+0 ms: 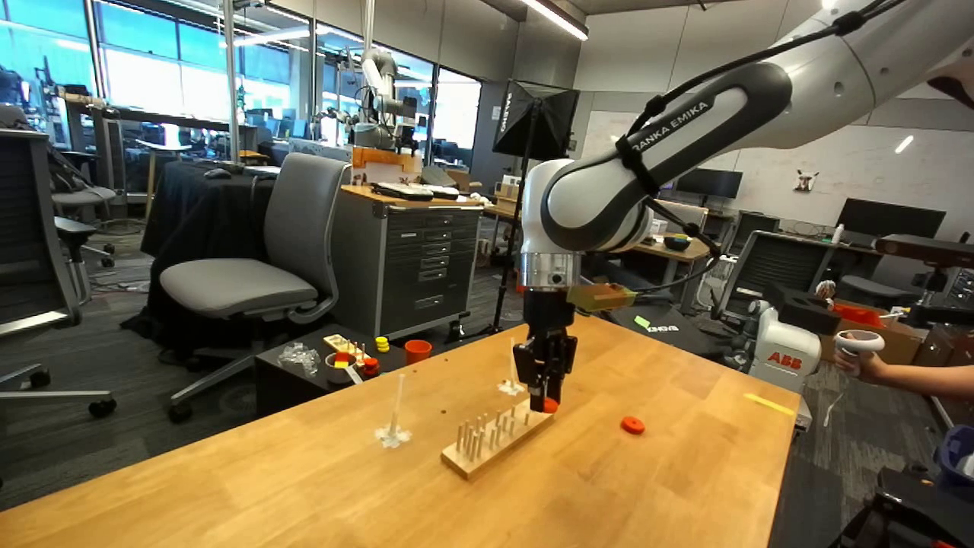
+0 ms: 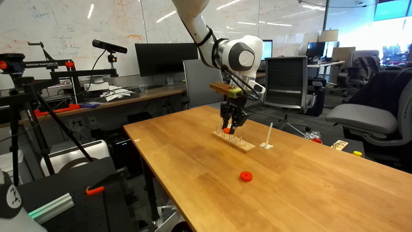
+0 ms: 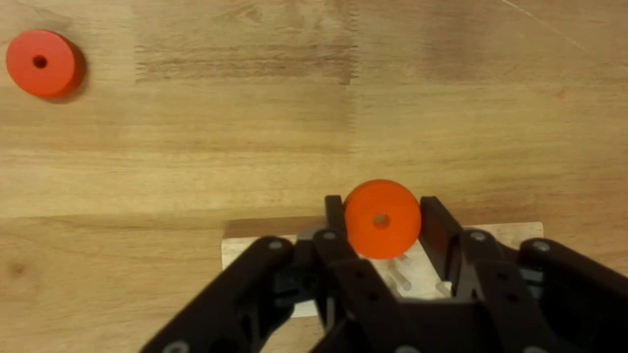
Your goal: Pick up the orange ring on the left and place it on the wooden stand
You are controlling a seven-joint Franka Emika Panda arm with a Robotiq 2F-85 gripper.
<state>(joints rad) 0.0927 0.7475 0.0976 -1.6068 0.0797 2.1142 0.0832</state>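
Here the tool (image 3: 385, 214) clamps the orange ring (image 3: 381, 241) between its fingertips (image 3: 334, 212), near the wooden stand (image 2: 236, 143).

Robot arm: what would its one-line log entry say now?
gripper: clamping ring | ring: over or beside stand, unclear which | release: not yet | other ring: on table

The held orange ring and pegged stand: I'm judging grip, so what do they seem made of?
Orange ring: probably plastic, smooth and matte-looking, judging by its even colour, though painted wood is possible. Pegged stand: apparently bare wood, dull-finished, from its pale tan, glare-free surface.
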